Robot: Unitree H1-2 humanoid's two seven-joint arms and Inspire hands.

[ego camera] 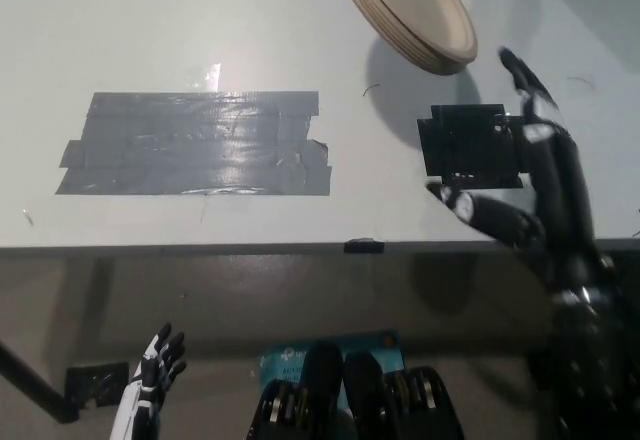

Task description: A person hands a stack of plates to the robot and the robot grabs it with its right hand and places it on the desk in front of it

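Beige and round, the stack of beige round plates (408, 12) is at the top of the head view, a little right of the middle. It is tilted, with its lower rim pointing to the lower right, and its upper part is cut by the top edge of the picture. I count several plates by their rims, but the exact number I cannot tell. Under the stack, on the pale grey desk (100, 20), lies its dark shadow (405, 78), so the stack seems to be above the surface and not lying flat on it.

Just to the lower right of the stack is my black right hand (545, 185). It holds nothing; its fingers (515, 68) are stretched out and apart, pointing toward the plates, and the thumb (465, 203) stands out to the side. The fingertips are near the rim of the stack but do not touch it. The hand covers the right side of a square patch of black tape (465, 145) on the desk.

Well apart, on the left half of the desk, is a wide patch of grey tape (195, 145). A small black piece (363, 247) sits on the near edge of the desk.

My white left hand (155, 372) rests at the lower left, below the desk edge, empty, with the fingers spread.
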